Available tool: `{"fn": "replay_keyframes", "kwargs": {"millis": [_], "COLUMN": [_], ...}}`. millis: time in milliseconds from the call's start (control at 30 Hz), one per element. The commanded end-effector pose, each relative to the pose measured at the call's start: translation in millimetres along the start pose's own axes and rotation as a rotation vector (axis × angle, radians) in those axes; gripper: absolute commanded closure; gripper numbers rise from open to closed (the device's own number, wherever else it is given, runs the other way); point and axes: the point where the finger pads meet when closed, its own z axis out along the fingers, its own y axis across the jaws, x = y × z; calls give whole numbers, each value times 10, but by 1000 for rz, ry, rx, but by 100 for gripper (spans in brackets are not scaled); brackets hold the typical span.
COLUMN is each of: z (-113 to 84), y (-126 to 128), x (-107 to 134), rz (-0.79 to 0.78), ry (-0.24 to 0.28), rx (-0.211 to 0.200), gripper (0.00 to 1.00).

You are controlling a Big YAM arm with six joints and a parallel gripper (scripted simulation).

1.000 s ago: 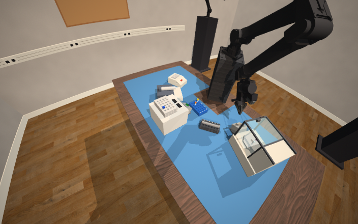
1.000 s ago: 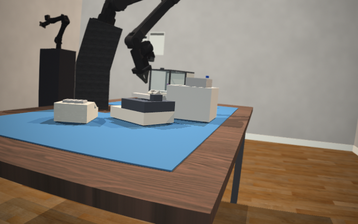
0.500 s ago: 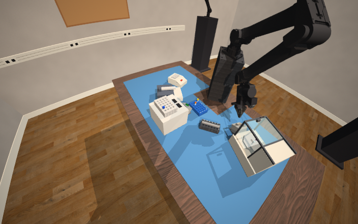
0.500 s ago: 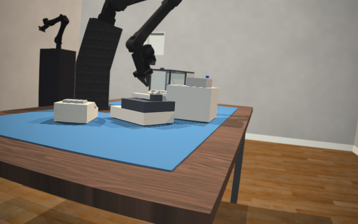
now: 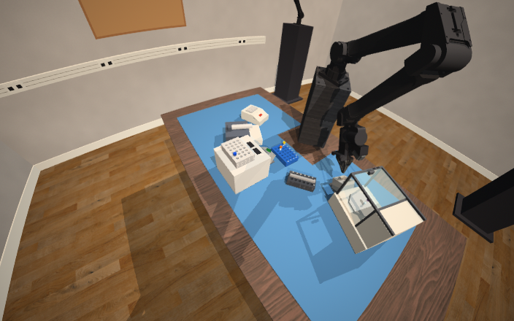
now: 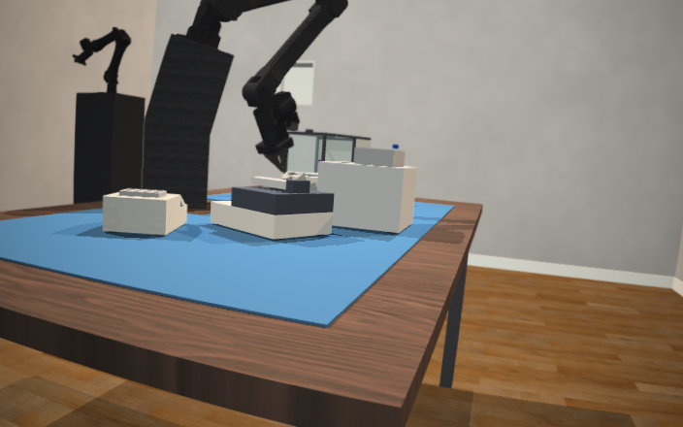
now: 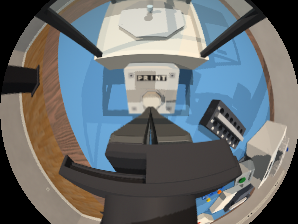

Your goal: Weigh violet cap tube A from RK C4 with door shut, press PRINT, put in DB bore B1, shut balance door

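My gripper (image 5: pixel 345 166) is shut and empty, fingertips pointing down just above the balance's sloping front. In the wrist view the fingertips (image 7: pixel 152 117) hang right over the round white PRINT key (image 7: pixel 152 99); I cannot tell whether they touch it. The balance (image 5: pixel 373 206) is a glass box at the near end of the blue mat. Tube A (image 7: pixel 150 4), with a violet cap, stands upright near the middle of the pan (image 7: pixel 152 23) inside it. A pale blue pane (image 5: pixel 382 185) lies over the front part of the box top. No green lamp shows.
The blue rack RK (image 5: pixel 285 152) holds a few other tubes. The dark magnet block (image 5: pixel 300 180) lies between rack and balance. The white dry block DB (image 5: pixel 242 160) has a blue-capped tube (image 5: pixel 234 154) in one bore. Two more instruments (image 5: pixel 242 130) (image 5: pixel 254 113) stand beyond it.
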Motion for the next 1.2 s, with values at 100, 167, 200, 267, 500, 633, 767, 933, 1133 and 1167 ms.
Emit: {"fn": "replay_keyframes", "kwargs": {"millis": [100, 167, 200, 267, 500, 633, 767, 933, 1133, 1167], "z": [-55, 13, 26, 42, 33, 102, 127, 161, 188, 195], "y": [-1, -28, -23, -12, -23, -13, -23, -20, -18, -16], "x": [5, -61, -28, 47, -16, 50, -8, 15, 32, 45], "rz": [-3, -10, -10, -10, -10, -10, -10, -10, -9, -9], "ry": [1, -15, -7, 11, -4, 12, 0, 4, 8, 10], "rx": [-1, 4, 3, 0, 2, 0, 2, 1, 1, 0], "gripper": [100, 100, 100, 100, 100, 100, 100, 100, 100, 100]}}
